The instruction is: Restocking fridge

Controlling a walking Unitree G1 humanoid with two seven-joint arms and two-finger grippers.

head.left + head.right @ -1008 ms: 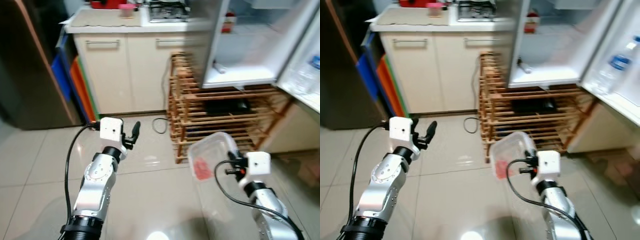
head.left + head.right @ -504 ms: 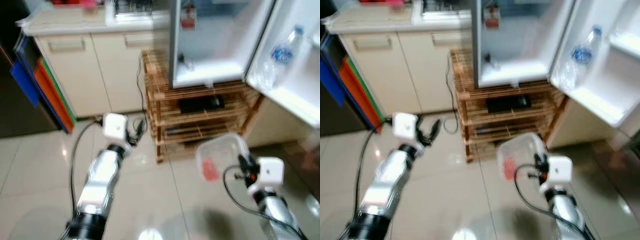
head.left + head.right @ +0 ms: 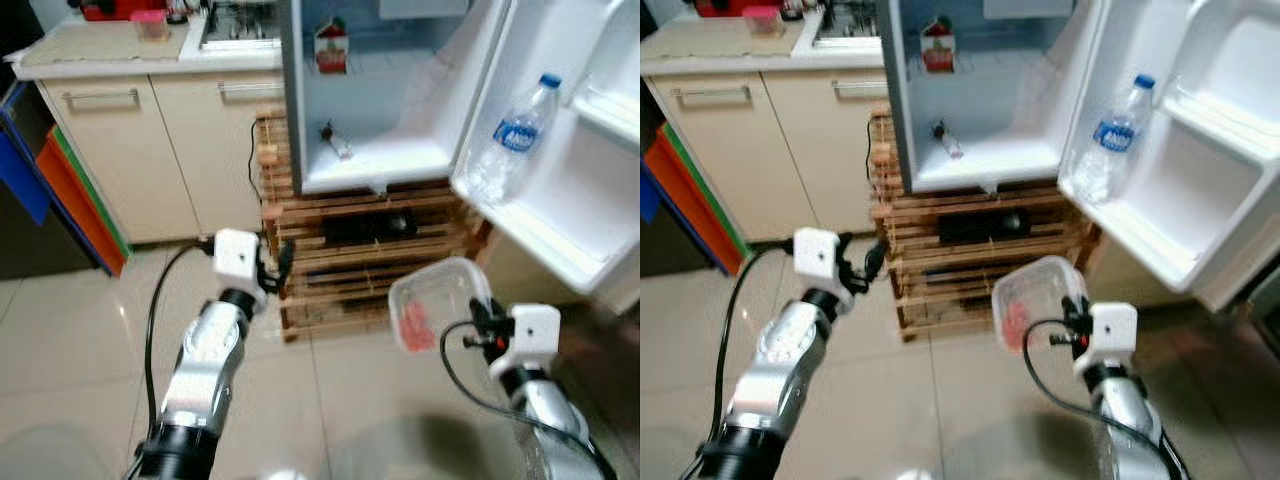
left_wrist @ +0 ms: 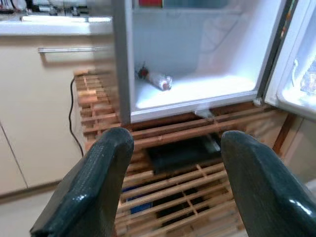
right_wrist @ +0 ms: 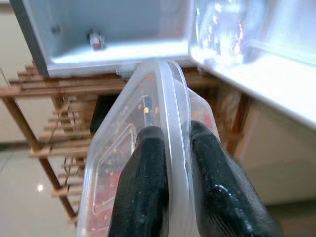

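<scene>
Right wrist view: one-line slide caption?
Right pincer clamps a clear lidded food container on edge, facing the open fridge.

We see two arms of brushed silver metal, built in rounded segments with dark seams between them. Each ends in a white, box-shaped wrist housing, and past that box sit two long black fingers. The left gripper (image 3: 280, 262) has glossy, broad, rounded pads (image 4: 94, 190) that catch the light. The right gripper (image 5: 172, 170) has the same shiny black fingers (image 5: 143, 192), thick and smooth. A black cable loops out from behind each white box and runs back along the forearm. Near the base of the left arm sits a black ribbed collar. A small red spot marks the right wrist box beside the cable.
</scene>
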